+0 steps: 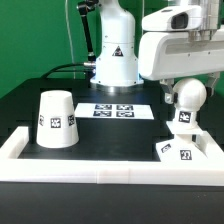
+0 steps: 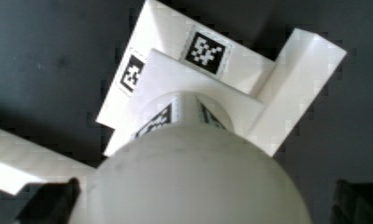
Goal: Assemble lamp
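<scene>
Here the hand (image 2: 186, 200) stands open around the bulb (image 1: 187, 96), which sits upright on the base (image 1: 176, 150) at the exterior view's right; an off-centre close could tip it.

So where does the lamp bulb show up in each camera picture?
Exterior view: the bulb stands upright at that view's right, under the open gripper, on the square base.
Wrist view: the bulb fills the foreground, seen from above, rounded end toward the camera.
Shared landmark: the tagged square base, lying beneath the bulb in both views.
</scene>
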Available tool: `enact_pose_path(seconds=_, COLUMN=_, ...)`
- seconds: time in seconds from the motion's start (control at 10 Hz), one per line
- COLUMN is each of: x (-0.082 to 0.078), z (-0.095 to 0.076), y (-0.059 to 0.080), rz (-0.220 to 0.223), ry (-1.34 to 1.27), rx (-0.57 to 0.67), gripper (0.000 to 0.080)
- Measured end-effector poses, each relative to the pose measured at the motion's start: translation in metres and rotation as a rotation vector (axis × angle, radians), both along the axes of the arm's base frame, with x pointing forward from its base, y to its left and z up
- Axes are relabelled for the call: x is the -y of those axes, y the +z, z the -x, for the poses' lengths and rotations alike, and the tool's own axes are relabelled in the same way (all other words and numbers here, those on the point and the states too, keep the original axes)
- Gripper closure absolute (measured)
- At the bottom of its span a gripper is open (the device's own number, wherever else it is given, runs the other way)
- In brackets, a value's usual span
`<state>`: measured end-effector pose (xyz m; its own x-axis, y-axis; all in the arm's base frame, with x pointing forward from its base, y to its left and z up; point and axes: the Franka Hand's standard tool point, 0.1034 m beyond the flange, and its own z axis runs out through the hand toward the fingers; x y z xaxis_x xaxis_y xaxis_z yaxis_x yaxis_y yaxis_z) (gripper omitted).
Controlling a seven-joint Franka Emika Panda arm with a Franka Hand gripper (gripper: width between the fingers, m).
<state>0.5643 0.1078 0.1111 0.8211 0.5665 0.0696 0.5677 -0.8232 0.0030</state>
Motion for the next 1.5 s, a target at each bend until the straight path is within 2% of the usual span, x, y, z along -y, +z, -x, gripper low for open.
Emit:
enact_pose_path(seconds=0.5, x=0.005, z=-0.014, y=0.006, rz=0.040, ry=0.427, rx=0.035, gripper=0.0100)
enact_pose_path(seconds=0.9, x=0.004, z=-0.011, y=0.000, rz=0.113, ry=0.676, rx=0.024, gripper=0.0100)
enact_pose_path(seconds=1.2, x=0.005, z=-0.007, y=-0.005, rz=0.137, ry=0.825, rx=0.016, gripper=0.0100)
enact_pose_path(seconds=1.4, x=0.006, z=-0.007, y=-0.005, rz=0.141, ry=0.830, rx=0.015, gripper=0.0122)
enact_pose_path(seconds=1.5, x=0.006, z=-0.007, y=-0.005, rz=0.141, ry=0.830, rx=0.015, gripper=0.0225)
